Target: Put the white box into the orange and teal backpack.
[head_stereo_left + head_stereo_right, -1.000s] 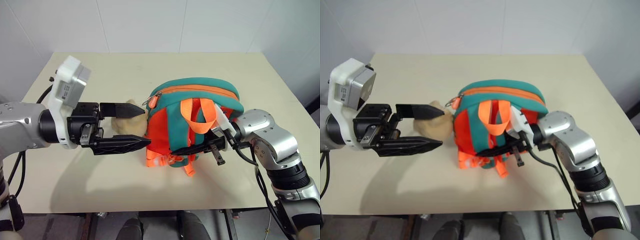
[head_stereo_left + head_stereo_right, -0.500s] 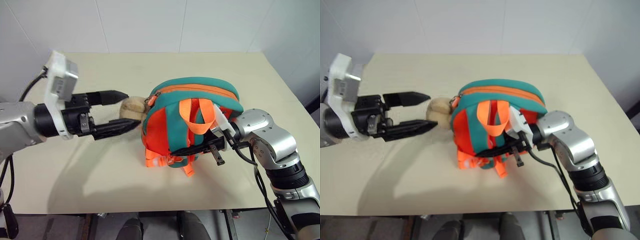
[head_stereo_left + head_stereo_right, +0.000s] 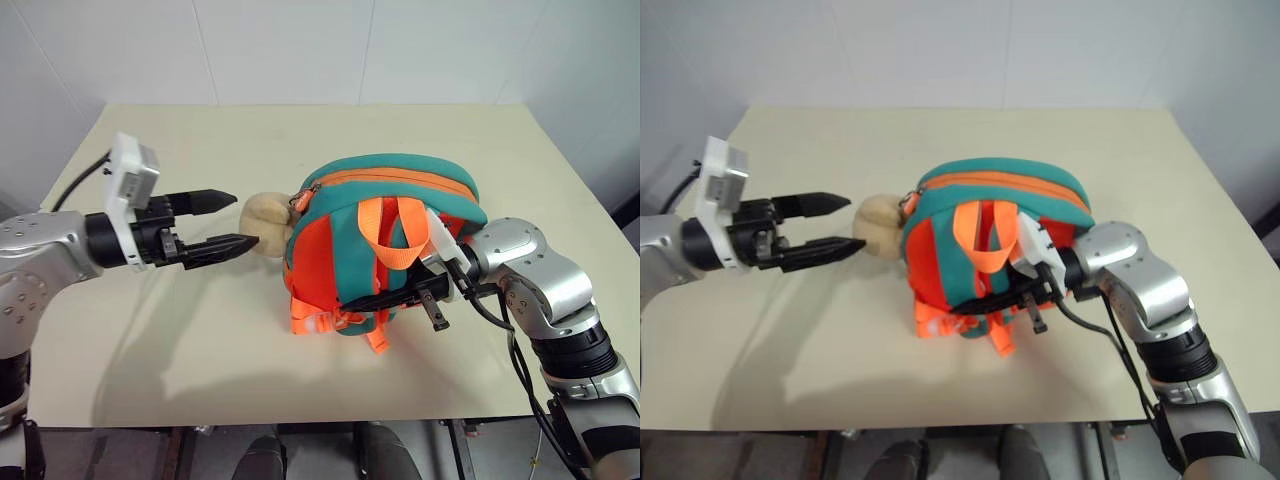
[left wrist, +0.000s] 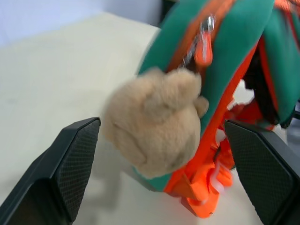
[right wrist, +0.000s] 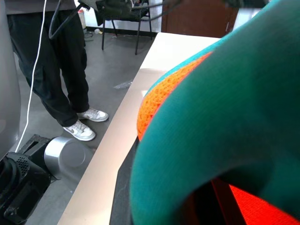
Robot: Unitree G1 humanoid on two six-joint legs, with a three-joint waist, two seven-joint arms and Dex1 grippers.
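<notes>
1. The orange and teal backpack (image 3: 385,245) stands upright near the middle of the table (image 3: 200,340); I judge it soft, light and easily deformed, best taken by a strap or the top loop (image 3: 395,228).
2. My right gripper (image 3: 395,297) is closed on the backpack's lower strap region, on the side away from the plush charm (image 3: 265,225).
3. My left gripper (image 3: 222,222) hangs beside the backpack, fingers spread wide and empty, pointing at the charm.
4. The orange zipper (image 3: 400,180) along the backpack's top appears closed, with its pull (image 4: 202,49) just above the charm.
5. I cannot see inside the backpack, so I cannot tell where the white box is or what the backpack contains.
</notes>
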